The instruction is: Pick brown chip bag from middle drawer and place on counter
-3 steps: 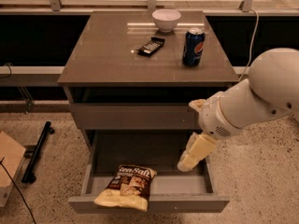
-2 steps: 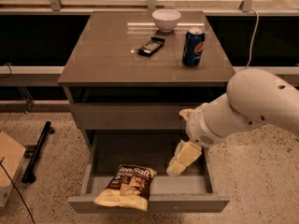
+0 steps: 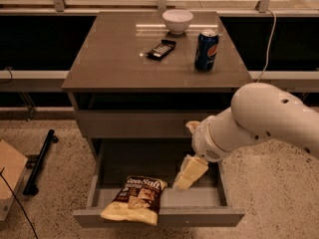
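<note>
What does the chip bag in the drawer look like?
Below the glossy grey-brown counter, the wide grey middle drawer stands open. At its front left lies the crinkly dark-brown chip bag, the pale gripper just right of it. White "Sea Salt" lettering and a pale yellow end set it apart from the small black bar above.

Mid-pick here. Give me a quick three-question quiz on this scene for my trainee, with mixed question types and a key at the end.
1. True or false: the brown chip bag lies on the counter.
2. Where is the gripper? A) resting on the counter B) over the open middle drawer, right of the bag C) gripping the bag
3. Fill in: the item on the counter nearest its back edge is the white ____.

Key: 1 false, the bag lies at the drawer's front left. 2 B. 3 bowl.
</note>
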Robot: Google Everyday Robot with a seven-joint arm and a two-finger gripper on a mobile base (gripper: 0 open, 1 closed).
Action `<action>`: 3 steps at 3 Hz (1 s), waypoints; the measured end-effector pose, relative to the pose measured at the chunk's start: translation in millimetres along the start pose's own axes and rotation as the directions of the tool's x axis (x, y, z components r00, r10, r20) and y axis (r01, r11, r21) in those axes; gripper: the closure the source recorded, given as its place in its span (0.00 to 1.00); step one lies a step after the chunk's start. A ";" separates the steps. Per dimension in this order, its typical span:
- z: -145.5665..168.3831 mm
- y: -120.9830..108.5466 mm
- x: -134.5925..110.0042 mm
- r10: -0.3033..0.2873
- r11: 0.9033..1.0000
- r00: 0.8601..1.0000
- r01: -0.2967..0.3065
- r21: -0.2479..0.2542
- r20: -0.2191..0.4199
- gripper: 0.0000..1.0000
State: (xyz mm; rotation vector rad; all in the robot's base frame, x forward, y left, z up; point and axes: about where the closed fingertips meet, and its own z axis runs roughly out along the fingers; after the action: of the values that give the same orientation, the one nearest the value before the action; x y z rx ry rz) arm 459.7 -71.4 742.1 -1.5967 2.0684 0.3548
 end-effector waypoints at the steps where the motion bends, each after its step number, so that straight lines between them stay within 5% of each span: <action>1: 11.7 1.9 3.0 0.001 1.000 1.000 -0.001 -0.012 0.009 0.00; 2: 25.0 6.4 7.1 0.006 1.000 1.000 -0.006 -0.026 0.018 0.00; 3: 58.8 23.6 12.1 0.010 0.996 1.000 -0.008 -0.091 0.023 0.00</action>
State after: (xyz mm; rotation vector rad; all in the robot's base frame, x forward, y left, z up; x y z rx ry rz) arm 448.2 -45.9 684.0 -1.6279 2.0694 0.4753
